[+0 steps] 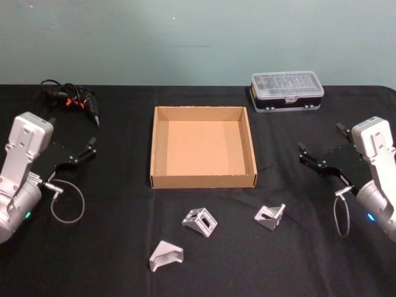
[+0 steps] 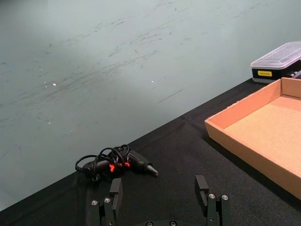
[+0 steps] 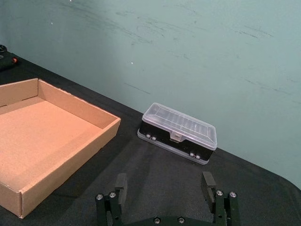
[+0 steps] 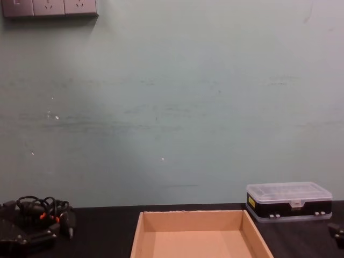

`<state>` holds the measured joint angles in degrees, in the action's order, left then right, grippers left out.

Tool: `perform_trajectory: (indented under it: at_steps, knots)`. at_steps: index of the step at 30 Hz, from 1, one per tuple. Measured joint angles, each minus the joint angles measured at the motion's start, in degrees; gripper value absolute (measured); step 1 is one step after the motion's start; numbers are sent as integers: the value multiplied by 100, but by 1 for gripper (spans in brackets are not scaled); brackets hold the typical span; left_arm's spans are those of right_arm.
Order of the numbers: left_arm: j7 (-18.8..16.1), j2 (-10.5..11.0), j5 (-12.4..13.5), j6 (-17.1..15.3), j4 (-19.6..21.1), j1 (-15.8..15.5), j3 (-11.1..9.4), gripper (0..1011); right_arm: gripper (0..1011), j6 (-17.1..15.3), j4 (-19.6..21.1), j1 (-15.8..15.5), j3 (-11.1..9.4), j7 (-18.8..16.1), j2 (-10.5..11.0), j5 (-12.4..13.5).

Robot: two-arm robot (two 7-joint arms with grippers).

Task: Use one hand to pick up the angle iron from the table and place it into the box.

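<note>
angle irons [image 1: 199, 221] lie on the desk [image 1: 105, 266] toward its near edge, three of them. the middle one sits just before the front wall of the box [image 1: 203, 180]. a second [image 1: 270, 216] lies to its right, near the box's front right corner, and a third [image 1: 166, 255] lies closest to the near edge. none touches the box or another piece.

the left arm [image 1: 25, 167] stands bent at the desk's left edge. the left jaws are spread wide with nothing between them, aimed toward the far middle of the desk. the right arm [image 1: 374, 167] mirrors it at the right edge, and the right jaws are likewise spread and bare. all three pieces lie well apart from both, between the two arms and nearer the front edge.

a clear-lidded case [image 1: 286, 90] sits at the far edge, right of the box, its contents unreadable. a corded tool [image 1: 71, 99] lies tangled at the far left, its kind hard to make out. in the chest view the box's near part is cut off.
</note>
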<state>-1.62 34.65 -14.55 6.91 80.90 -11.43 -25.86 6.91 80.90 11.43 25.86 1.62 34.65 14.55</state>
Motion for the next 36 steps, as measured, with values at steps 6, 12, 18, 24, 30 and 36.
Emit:
perform_trajectory:
  at_steps: [6, 12, 18, 24, 30, 36]
  knots:
    - [0, 0, 0, 0, 0, 0, 0, 1011, 1003, 0, 0, 0, 0, 0, 0, 0]
    - [0, 0, 0, 0, 0, 0, 0, 1011, 1003, 0, 0, 0, 0, 0, 0, 0]
    - [0, 0, 0, 0, 0, 0, 0, 1011, 1003, 0, 0, 0, 0, 0, 0, 0]
    - [0, 0, 0, 0, 0, 0, 0, 1012, 1003, 0, 0, 0, 0, 0, 0, 0]
    - [0, 0, 0, 0, 0, 0, 0, 1011, 1003, 0, 0, 0, 0, 0, 0, 0]
    - [0, 0, 0, 0, 0, 0, 0, 1011, 1003, 0, 0, 0, 0, 0, 0, 0]
